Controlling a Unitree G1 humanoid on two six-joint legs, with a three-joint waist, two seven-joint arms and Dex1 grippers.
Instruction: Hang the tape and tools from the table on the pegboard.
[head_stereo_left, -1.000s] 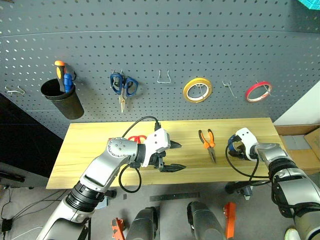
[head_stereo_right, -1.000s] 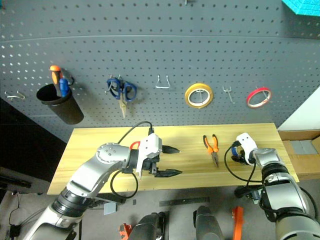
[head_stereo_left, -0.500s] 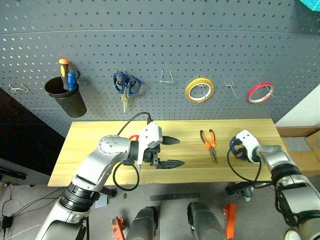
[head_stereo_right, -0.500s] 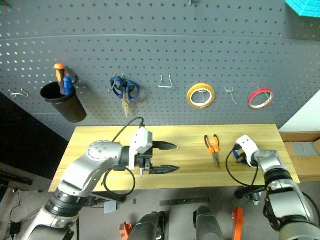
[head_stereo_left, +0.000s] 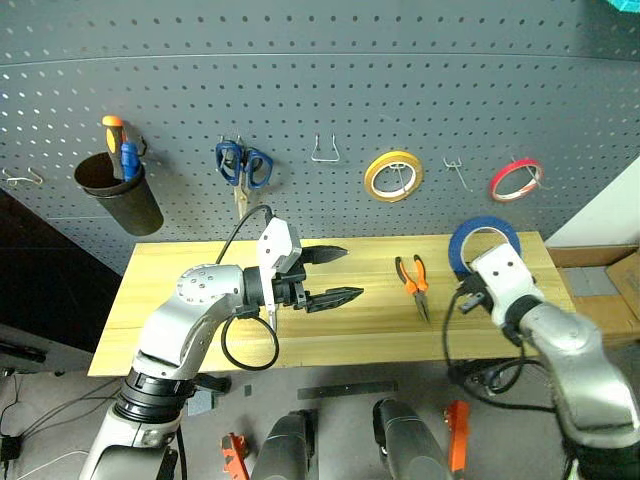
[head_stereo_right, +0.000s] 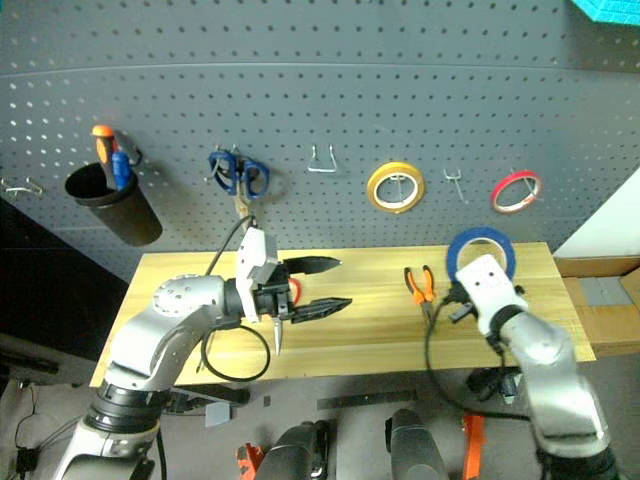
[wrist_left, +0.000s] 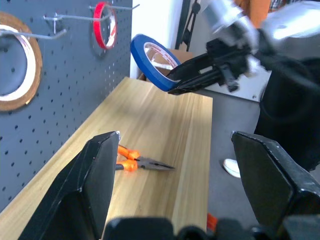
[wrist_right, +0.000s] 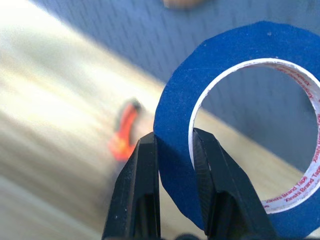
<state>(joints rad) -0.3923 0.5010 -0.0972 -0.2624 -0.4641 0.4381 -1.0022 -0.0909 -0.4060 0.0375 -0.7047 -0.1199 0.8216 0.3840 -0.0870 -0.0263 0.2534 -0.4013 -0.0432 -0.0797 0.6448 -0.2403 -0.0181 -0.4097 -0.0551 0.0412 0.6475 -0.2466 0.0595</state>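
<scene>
Tape (head_stereo_left: 484, 240) is pinched by its wall in my right gripper (wrist_right: 175, 150), off the table (head_stereo_left: 350, 330). Left gripper (head_stereo_left: 335, 275) gapes empty. I'd next thread the ring onto the free hook (head_stereo_left: 456, 172).

Blue tape roll (wrist_right: 180, 165): red print on white inner core, partly readable, "...Brand Tapes".

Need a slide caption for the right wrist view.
Right gripper pinches the blue tape roll's wall, lifted above the table.
</scene>
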